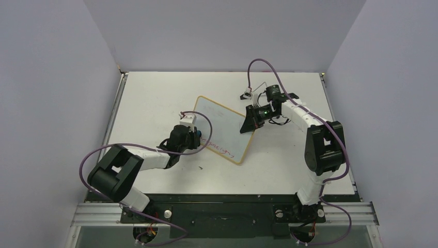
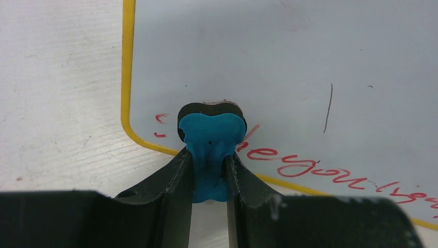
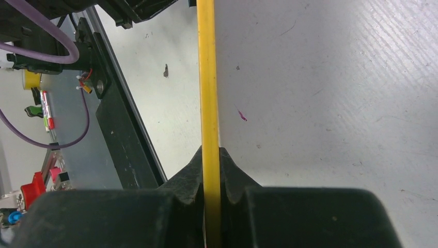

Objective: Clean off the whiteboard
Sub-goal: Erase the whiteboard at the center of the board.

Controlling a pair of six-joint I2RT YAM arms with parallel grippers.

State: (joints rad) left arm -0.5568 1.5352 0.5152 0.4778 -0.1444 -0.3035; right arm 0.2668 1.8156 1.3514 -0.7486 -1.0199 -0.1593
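A: Overhead light, soft and even; the bench (image 1: 155,93) is bright, shadows beneath the arms (image 1: 150,157) faint.
B: And the wrist views?
A: Surfaces sharp farther out; the dark fingers (image 2: 160,206) nearest the lens go soft and blurry.

Smooth whiteboard (image 2: 289,51), scuffed matt table (image 2: 57,103), soft blue eraser (image 2: 212,137)

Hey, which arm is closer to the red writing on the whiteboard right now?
Left. The left arm's jaws hold the blue eraser right at the red writing. The right arm's jaws clamp the whiteboard's yellow frame on another edge, apart from the writing.
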